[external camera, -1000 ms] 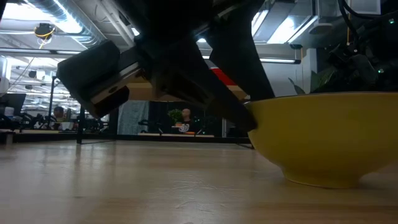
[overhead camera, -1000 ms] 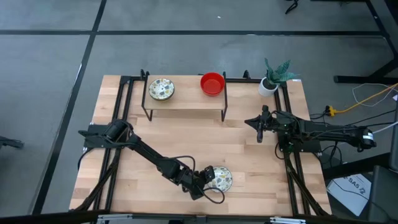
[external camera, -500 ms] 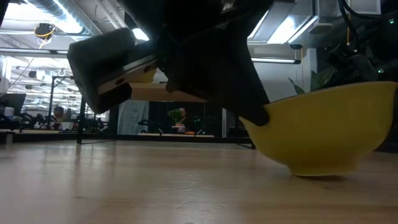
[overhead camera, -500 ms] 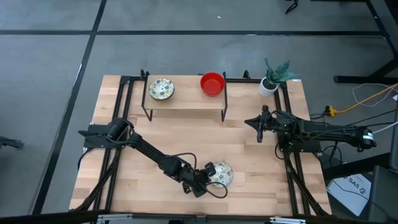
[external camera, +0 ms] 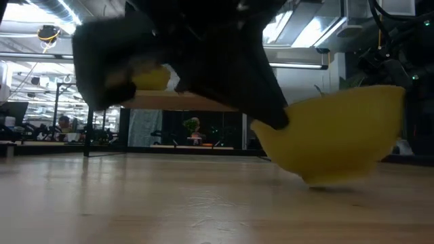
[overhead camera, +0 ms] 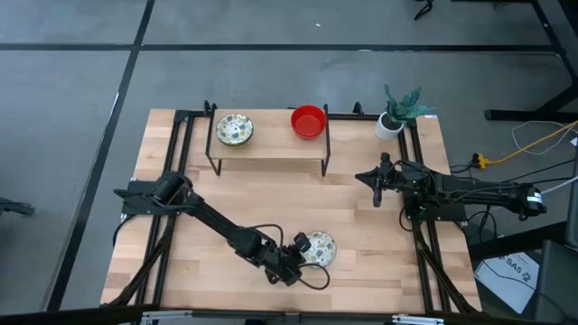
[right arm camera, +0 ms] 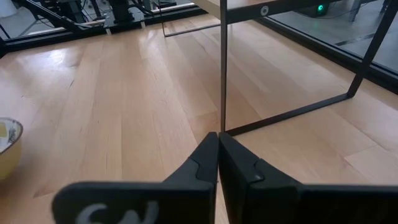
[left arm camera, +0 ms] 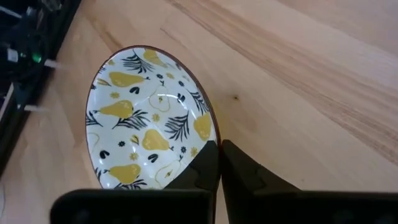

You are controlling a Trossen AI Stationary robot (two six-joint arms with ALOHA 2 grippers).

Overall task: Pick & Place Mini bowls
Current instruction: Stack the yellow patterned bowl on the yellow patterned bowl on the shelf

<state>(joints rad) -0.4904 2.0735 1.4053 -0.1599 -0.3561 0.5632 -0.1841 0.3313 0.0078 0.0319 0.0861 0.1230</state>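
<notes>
A mini bowl [overhead camera: 318,247], white inside with yellow and black leaf print [left arm camera: 146,124] and yellow outside [external camera: 332,135], sits tilted near the table's front edge with my left gripper [overhead camera: 296,254] shut on it. A second patterned mini bowl [overhead camera: 235,129] and a red mini bowl [overhead camera: 308,121] rest on their bases on the raised wooden shelf [overhead camera: 271,146] at the far side. My right gripper [overhead camera: 377,190] hovers shut and empty at the right of the table, near the shelf's right leg. My left gripper pinches the bowl's rim [left arm camera: 208,134] on the side toward the table's left, one finger inside the bowl and one outside. The fingers come in low from the left. The bowl is tipped in the hold. Whether its foot [external camera: 332,179] rests on the table, I cannot tell.
The shelf's black metal frame [right arm camera: 222,68] stands just ahead of my right gripper. A white pot with a green plant [overhead camera: 392,120] is at the far right corner. Black rails [overhead camera: 172,153] run along both table sides. Bare wood lies between the shelf and the held bowl.
My left gripper has shut on the patterned bowl's rim. The bowl, flat on the table before, has tipped and shifted a little toward the far edge and the left with the gripper.
</notes>
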